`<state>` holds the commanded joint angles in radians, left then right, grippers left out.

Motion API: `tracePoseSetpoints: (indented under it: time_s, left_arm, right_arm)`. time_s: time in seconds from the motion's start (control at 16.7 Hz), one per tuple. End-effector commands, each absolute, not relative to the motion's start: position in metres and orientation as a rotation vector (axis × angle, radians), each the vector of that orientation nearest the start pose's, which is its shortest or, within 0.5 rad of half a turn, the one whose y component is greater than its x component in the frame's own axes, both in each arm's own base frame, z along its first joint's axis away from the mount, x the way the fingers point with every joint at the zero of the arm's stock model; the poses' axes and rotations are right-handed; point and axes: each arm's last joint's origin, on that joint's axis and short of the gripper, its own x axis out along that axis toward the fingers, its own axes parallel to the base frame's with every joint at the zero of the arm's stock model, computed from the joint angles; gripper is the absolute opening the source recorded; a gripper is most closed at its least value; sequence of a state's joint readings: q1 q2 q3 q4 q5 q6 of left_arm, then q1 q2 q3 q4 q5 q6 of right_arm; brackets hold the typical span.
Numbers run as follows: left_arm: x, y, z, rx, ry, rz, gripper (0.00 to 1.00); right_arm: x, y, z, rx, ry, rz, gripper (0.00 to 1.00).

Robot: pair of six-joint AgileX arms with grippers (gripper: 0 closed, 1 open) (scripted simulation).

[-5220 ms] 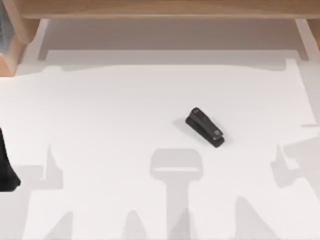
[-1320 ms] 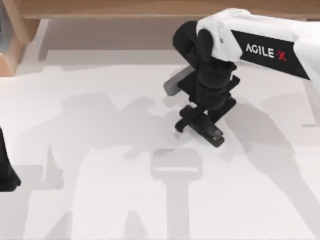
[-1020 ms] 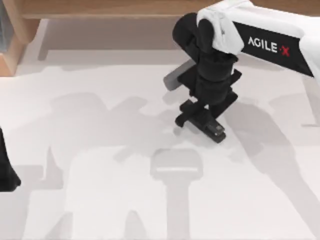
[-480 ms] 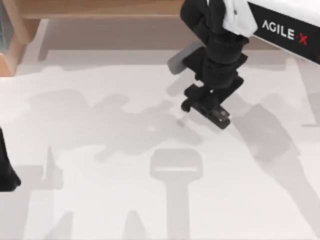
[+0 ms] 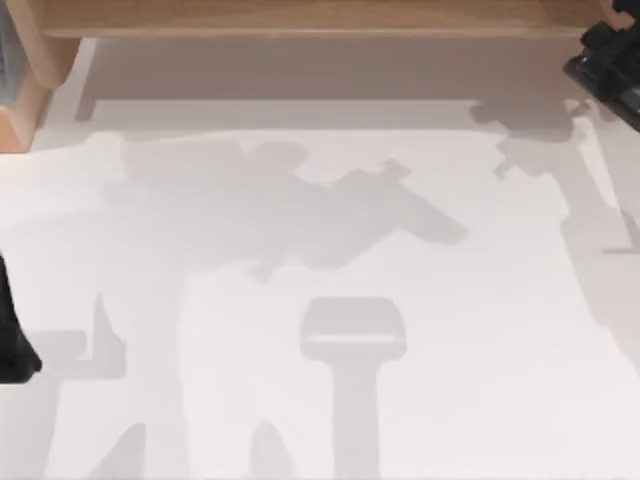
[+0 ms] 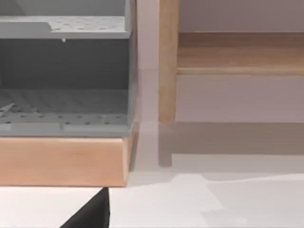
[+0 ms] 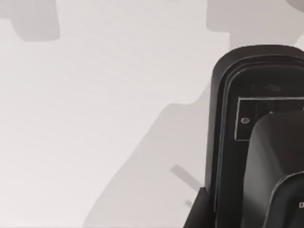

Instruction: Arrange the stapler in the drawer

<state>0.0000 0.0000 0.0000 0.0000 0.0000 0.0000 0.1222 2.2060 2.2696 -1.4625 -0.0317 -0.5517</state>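
My right hand [image 5: 612, 62] sits at the worktop's [image 5: 320, 400] far right corner, clenched on the stapler [image 7: 259, 137]. In the right wrist view the stapler is black, elongated, with a rounded end, a raised rim and a small grey mark. Left arm [image 5: 14, 340] parked at the left edge.

Matt white table [image 5: 300, 420], pale smooth wood frame [image 5: 300, 15], grey perforated plastic drawer [image 6: 66, 107], glossy black plastic stapler [image 7: 256, 142]
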Motion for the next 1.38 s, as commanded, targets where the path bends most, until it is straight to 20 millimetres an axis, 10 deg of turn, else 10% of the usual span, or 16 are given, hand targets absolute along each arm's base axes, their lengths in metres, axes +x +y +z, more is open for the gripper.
tracePoseSetpoints:
  time_s: [0.3, 0.54, 0.9, 1.2, 1.38]
  left_arm:
    - [0.106, -0.001, 0.160, 0.000, 0.000, 0.000, 1.00]
    - [0.106, -0.001, 0.160, 0.000, 0.000, 0.000, 1.00]
    - [0.106, -0.001, 0.160, 0.000, 0.000, 0.000, 1.00]
    - [0.106, -0.001, 0.160, 0.000, 0.000, 0.000, 1.00]
    - [0.106, -0.001, 0.160, 0.000, 0.000, 0.000, 1.00]
  right_arm:
    - [0.449, -0.088, 0.292, -0.361, 1.352, 0.236, 0.00]
    - [0.465, -0.160, 0.236, -0.182, 1.407, 0.054, 0.00]
    - [0.473, -0.177, 0.163, 0.003, 1.568, -0.023, 0.00]
    - [0.474, -0.175, 0.164, -0.001, 1.564, -0.020, 0.00]
    - [0.471, -0.172, 0.205, 0.000, 1.465, -0.077, 0.00]
